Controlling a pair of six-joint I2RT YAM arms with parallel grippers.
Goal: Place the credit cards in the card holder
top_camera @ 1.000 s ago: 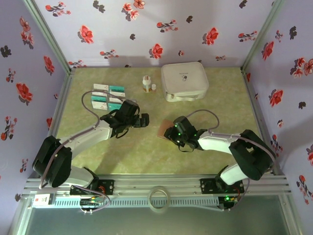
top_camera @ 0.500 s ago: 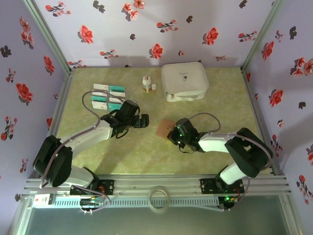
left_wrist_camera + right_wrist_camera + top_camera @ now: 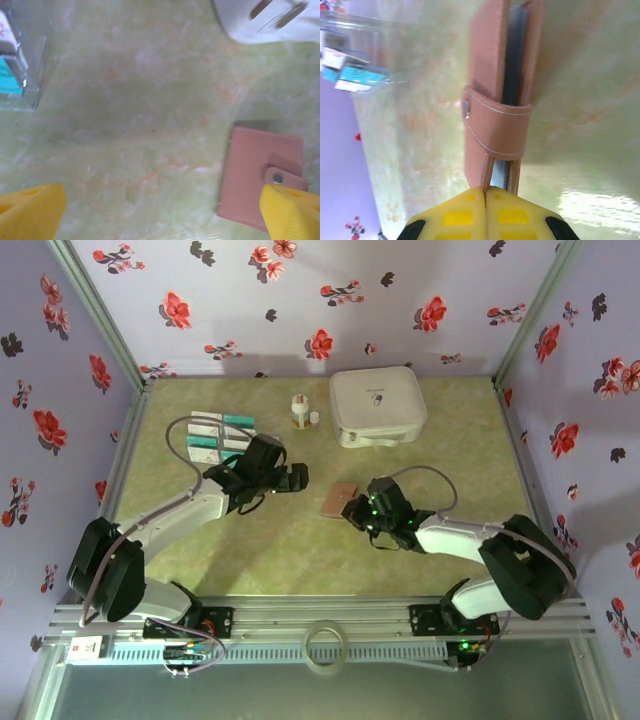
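Two tools busy near the middle of the counter [image 3: 300, 550], none of the credit cards [image 3: 221, 435] moved yet: all stacked in a clear tray [image 3: 35, 65] at about ten o'clock on the counter, well apart from the card holder [image 3: 340, 498] near the centre. Holder step in hand, then, not the card step. Right tool [image 3: 485, 192] pressed together, yellow pads meeting on the near edge of the reddish-brown holder and apparently nipping one cover leaf. Strap and snap wrapped across the holder's side, so closed by the look of it. Left tool [image 3: 160, 212] spread wide, pinching nothing, hovering over bare counter, holder at its four o'clock in the wrist view and tray at its ten o'clock. White zip case [image 3: 378, 406] at one o'clock and small bottle [image 3: 299, 410] at twelve, both apart from the action.

Next, probably: steady the holder with the right tool and undo the snap strap to expose a slot. Calls for a firm but shallow pinch, given thin leather prone to slipping or folding. After that, swing the left tool toward ten o'clock, take a single card from the tray by a short edge, and line it up with the slot. Hard to tell from here: holder flat on the counter or tipped up on its edge.
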